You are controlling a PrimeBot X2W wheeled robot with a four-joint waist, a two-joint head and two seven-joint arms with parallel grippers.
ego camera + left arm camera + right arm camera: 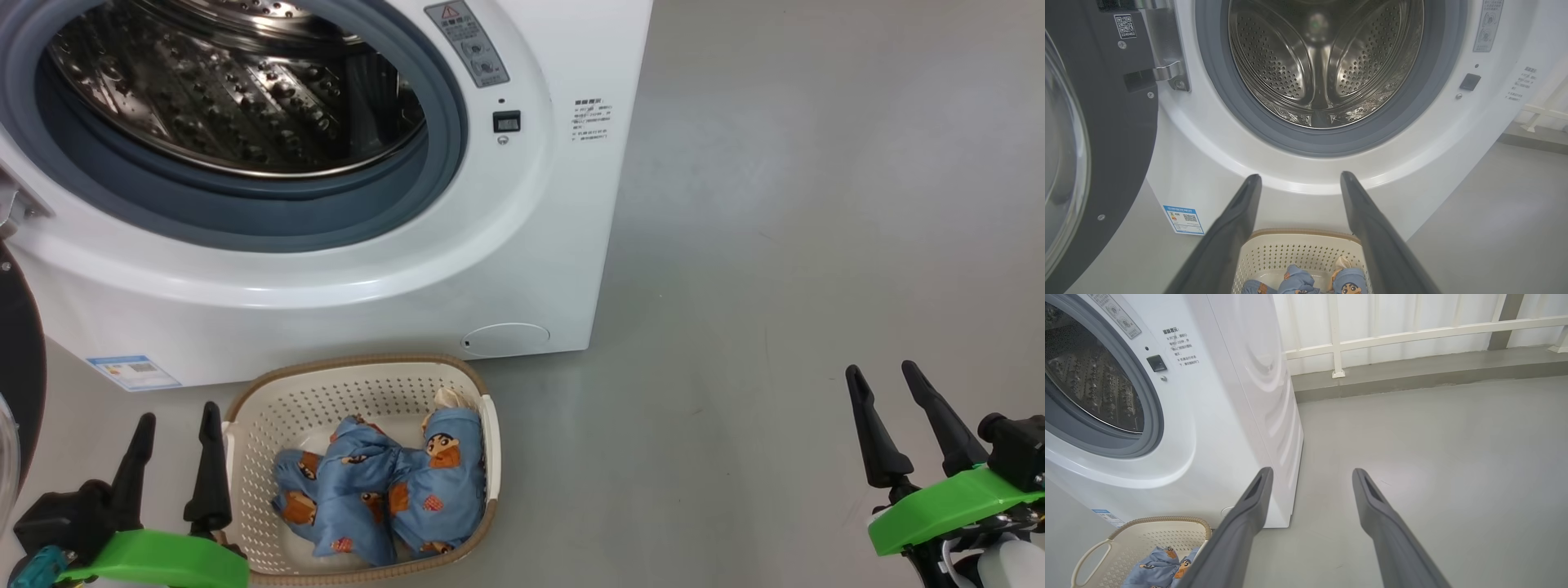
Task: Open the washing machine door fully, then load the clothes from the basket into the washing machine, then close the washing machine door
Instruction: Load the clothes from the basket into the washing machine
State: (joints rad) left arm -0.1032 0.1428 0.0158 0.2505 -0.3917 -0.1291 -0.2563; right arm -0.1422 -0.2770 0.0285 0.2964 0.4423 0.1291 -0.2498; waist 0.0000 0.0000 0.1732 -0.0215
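The white washing machine (pixel 522 204) stands with its steel drum (pixel 237 90) exposed. Its door (pixel 1098 134), black-rimmed with a glass bowl, is swung out to the left on its hinge. On the floor before the machine sits the cream basket (pixel 269 416) holding the blue cartoon-print clothes (pixel 384 490). My left gripper (pixel 175 412) is open just left of the basket, nothing between its fingers. Far to the right over bare floor, my right gripper (pixel 882 367) is open too. In the left wrist view the left gripper (pixel 1300 175) points at the drum's lower rim, the basket (pixel 1306 245) below it.
Grey floor (pixel 800 245) stretches to the right of the machine. A white railing (pixel 1412 335) on a low kerb runs behind it. The door's edge (pixel 20 359) juts in at the left, close to my left arm.
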